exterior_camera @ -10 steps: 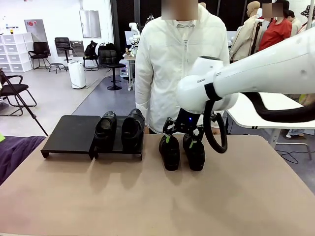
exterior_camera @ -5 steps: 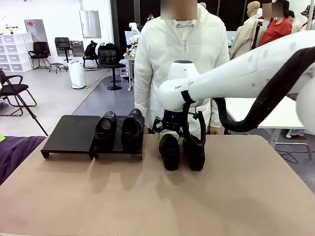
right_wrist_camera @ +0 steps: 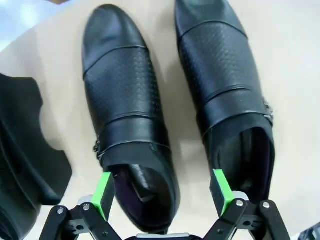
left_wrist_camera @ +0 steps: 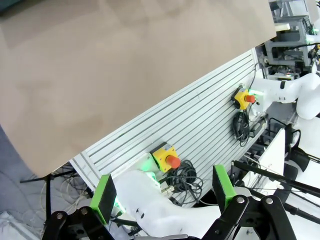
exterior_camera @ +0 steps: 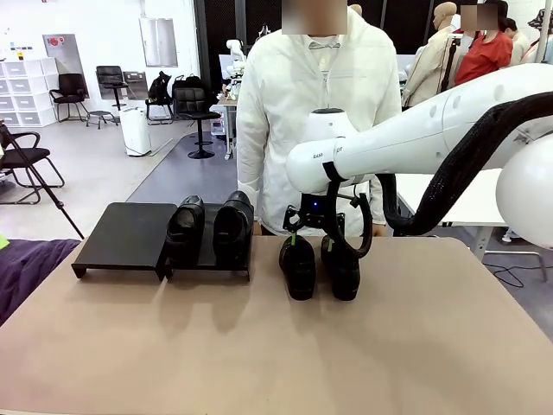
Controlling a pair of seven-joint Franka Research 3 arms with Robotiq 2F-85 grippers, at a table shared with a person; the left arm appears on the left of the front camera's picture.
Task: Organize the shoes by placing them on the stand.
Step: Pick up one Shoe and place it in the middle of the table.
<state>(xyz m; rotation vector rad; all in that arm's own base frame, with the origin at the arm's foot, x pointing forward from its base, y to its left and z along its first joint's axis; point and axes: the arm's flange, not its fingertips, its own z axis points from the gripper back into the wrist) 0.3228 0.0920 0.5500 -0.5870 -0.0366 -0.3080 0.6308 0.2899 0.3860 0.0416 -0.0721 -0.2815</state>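
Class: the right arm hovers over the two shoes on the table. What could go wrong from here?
1. The open fingers of the right gripper span parts of both table shoes, which stand close together; closing may catch or knock the second shoe.
2. The free stand section lies beyond the two placed shoes; carrying across might bump them.

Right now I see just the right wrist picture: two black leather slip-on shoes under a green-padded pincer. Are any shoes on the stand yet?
Observer: Yes, in the front view two more black leather loafers stand side by side on the right section of the low black flat-topped stand.
Operator: Where is the other pincer?
Observer: The left pincer hangs open beside the tan table, facing a ribbed metal panel with red buttons.
Operator: Anybody around?
Observer: A person in a white jacket stands at the table's far side.
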